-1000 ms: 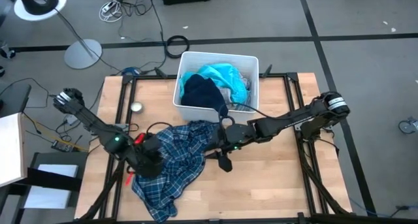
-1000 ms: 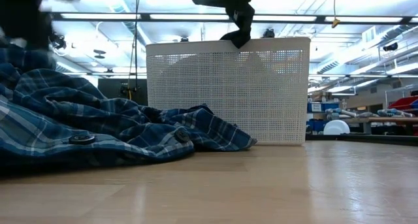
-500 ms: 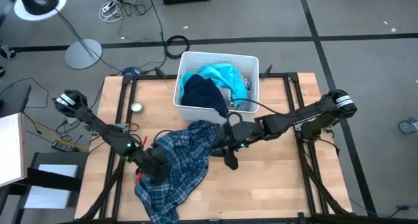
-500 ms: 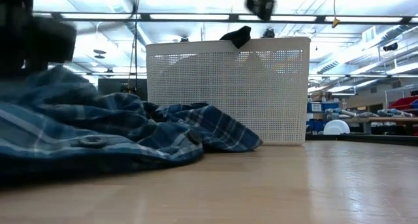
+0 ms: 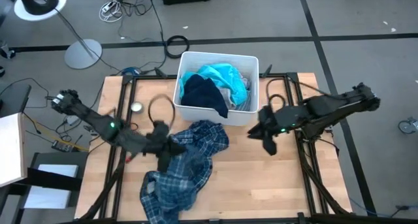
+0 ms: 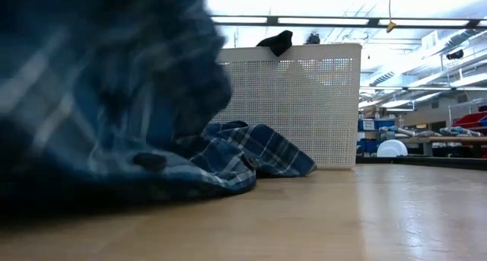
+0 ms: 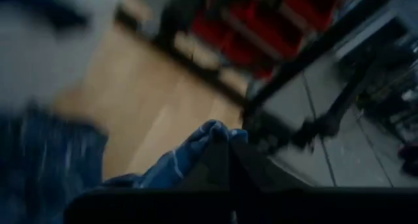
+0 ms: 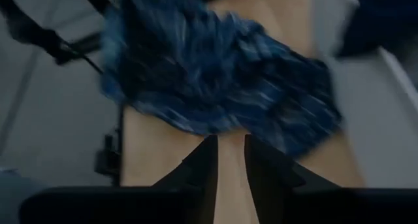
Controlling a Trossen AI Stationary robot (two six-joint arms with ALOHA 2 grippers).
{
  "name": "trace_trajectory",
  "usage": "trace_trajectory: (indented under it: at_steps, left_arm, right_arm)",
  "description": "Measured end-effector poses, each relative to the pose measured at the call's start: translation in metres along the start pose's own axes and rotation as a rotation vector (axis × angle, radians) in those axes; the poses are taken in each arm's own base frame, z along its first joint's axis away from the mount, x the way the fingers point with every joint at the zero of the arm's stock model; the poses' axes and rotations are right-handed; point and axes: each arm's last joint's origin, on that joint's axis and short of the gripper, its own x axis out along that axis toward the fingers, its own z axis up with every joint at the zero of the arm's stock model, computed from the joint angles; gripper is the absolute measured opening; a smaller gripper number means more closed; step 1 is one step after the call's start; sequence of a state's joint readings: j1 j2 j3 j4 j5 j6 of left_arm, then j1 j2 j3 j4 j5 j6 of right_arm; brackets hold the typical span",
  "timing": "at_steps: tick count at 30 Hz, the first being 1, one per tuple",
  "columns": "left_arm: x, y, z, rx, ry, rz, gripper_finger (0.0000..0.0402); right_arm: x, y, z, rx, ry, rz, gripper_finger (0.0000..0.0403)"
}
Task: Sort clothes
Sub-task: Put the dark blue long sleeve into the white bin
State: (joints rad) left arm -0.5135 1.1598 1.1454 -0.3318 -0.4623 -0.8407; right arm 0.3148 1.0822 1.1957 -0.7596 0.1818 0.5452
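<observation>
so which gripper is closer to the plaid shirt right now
Left. The left gripper is shut on the plaid shirt, pinching a fold. The right gripper hangs over bare table off to the shirt's side, holding nothing.

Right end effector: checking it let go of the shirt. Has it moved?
Yes. The right end effector has pulled rightward off the plaid shirt, past the white bin's right corner.

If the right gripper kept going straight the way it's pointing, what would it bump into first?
Probably the navy plaid shirt, lying on the table dead ahead of the right gripper. Depth is unclear, so bare table might come first.
</observation>
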Motion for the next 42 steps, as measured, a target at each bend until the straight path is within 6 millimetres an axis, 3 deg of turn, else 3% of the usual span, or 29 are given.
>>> trace_trajectory:
  at_steps: [6,15,22,27,30,33,39,42]
  left_arm:
    - [-0.007,-0.025,0.076,0.096,-0.198,-0.03,0.0001]
    - [0.003,-0.05,0.189,0.301,-0.449,-0.081,0.0]
    - [0.002,-0.033,0.278,0.442,-0.76,0.07,0.0]
    - [-0.002,0.009,0.316,0.496,-1.01,0.162,0.0]
    - [-0.011,0.031,0.327,0.499,-1.002,0.262,0.0]
    - [-0.006,0.05,0.324,0.502,-0.834,0.343,0.0]
    - [0.041,0.093,0.284,0.435,-0.243,0.495,0.0]
    - [0.066,0.108,0.263,0.411,-0.01,0.487,0.0]
  right_arm:
    - [-0.024,-0.014,-0.017,0.068,0.051,-0.163,0.0068]
    - [-0.027,-0.02,-0.024,0.167,0.055,-0.294,0.0078]
    - [-0.029,-0.018,-0.025,0.16,0.056,-0.279,0.0078]
    - [-0.03,-0.012,-0.029,0.152,0.065,-0.252,0.0078]
    - [-0.032,-0.007,-0.033,0.147,0.06,-0.244,0.0078]
    - [-0.033,-0.003,-0.035,0.14,0.05,-0.24,0.0078]
    - [-0.036,0.001,-0.04,0.126,0.032,-0.254,0.0078]
    - [-0.037,0.002,-0.041,0.128,0.023,-0.258,0.0078]
